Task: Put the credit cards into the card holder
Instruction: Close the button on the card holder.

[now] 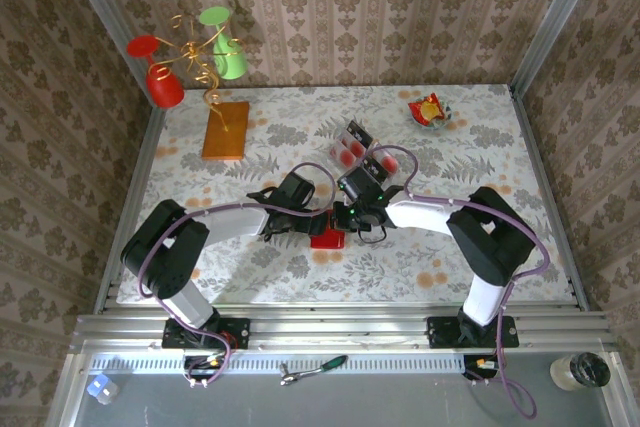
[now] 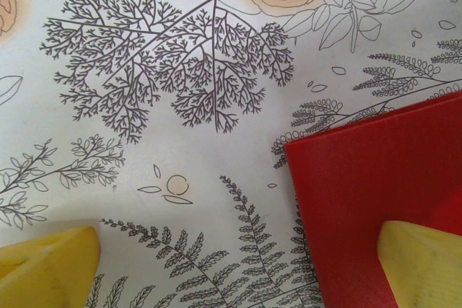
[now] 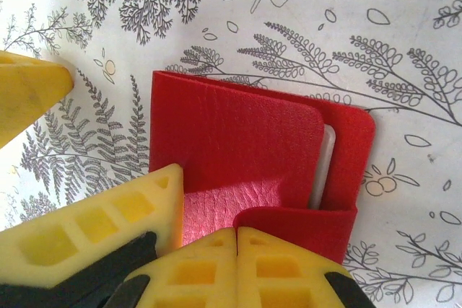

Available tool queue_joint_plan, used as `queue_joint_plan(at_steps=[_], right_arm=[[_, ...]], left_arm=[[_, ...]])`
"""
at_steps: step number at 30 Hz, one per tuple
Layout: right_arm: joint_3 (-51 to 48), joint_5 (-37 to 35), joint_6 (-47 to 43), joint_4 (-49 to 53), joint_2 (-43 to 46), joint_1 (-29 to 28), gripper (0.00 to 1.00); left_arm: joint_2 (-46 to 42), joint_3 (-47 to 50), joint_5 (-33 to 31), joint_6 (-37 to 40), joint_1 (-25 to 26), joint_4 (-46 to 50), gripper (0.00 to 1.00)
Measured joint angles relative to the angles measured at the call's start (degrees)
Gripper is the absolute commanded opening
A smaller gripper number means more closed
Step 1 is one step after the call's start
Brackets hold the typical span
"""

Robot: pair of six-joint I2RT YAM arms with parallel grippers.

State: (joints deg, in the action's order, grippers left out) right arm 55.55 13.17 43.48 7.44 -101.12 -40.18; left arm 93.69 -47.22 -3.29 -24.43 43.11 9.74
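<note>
Both fingertips of the right gripper (image 3: 236, 239) are pressed together with no gap at the near edge of the holder (image 3: 238, 142), where a red flap curls up against them; whether they pinch that flap cannot be told. The left gripper (image 2: 234, 265) is spread wide and grasps nothing: one yellow finger (image 2: 422, 261) hangs over the holder's red cover, the other over the bare table (image 2: 180, 149). The holder lies partly unfolded, with a pale pocket edge showing beneath its cover. From above, it sits around the middle of the table, somewhat toward the near edge, under the two meeting wrists. The cards (image 1: 347, 152) lie just beyond the wrists toward the far edge, some overlapping, apart from the holder. A wrapper (image 1: 428, 109) rests near the far right corner. An orange-brown block (image 1: 225, 129) lies toward the far left corner, with a gold wire stand (image 1: 200, 52) rising behind it.
</note>
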Motion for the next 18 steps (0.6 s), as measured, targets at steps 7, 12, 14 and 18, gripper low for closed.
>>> queue_joint_plan(at_steps=[7, 12, 14, 18], right_arm=[[-0.37, 0.7, 0.22, -1.11, -0.24, 0.15, 0.0], [-2.73, 0.81, 0.31, -4.35, 0.42, 0.15, 0.0], [-3.65, 0.76, 0.37, -5.73, 0.7, 0.11, 0.0], [-5.7, 0.76, 1.18, -8.94, 1.29, 0.04, 0.0]], left_arm=[[0.0, 0.0, -0.02, -0.2, 0.0, 0.02, 1.0], [0.0, 0.0, -0.02, -0.22, 0.0, 0.02, 1.0], [0.0, 0.0, -0.02, -0.22, 0.0, 0.02, 1.0], [0.0, 0.0, -0.02, -0.24, 0.0, 0.02, 1.0]])
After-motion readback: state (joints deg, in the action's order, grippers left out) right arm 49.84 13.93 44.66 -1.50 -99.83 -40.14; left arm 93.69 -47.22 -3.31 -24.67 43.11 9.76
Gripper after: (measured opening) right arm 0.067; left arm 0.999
